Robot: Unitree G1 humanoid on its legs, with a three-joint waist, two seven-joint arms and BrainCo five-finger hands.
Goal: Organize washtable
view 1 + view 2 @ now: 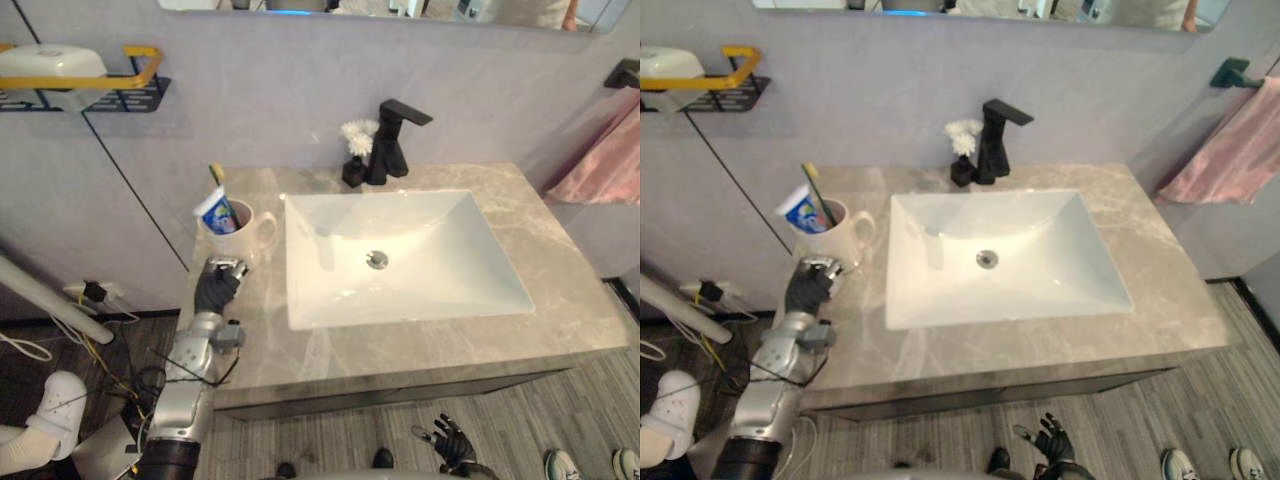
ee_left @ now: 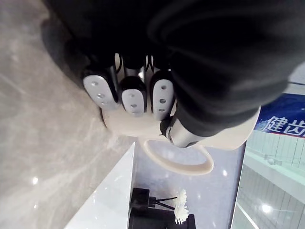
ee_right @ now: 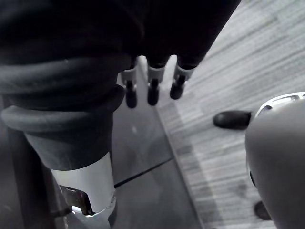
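A cream mug [image 1: 243, 234] stands on the grey marble countertop [image 1: 560, 290] at its left end, holding a blue-and-white toothpaste tube [image 1: 216, 212] and a toothbrush [image 1: 217, 176]. My left hand [image 1: 217, 285] rests on the counter just in front of the mug. In the left wrist view its fingers [image 2: 132, 95] are closed against the mug's lower wall [image 2: 228, 138], and the thumb [image 2: 177, 133] sits by the mug's handle [image 2: 177, 164]. My right hand [image 1: 452, 442] hangs open below the counter's front edge, over the floor.
A white sink basin [image 1: 400, 255] fills the middle of the counter. Behind it stand a black faucet [image 1: 392, 140] and a small black vase of white flowers [image 1: 357, 150]. A pink towel [image 1: 605, 160] hangs at the right. A wall shelf [image 1: 90, 85] is at the upper left. A person's shoes [image 1: 560, 465] are on the floor.
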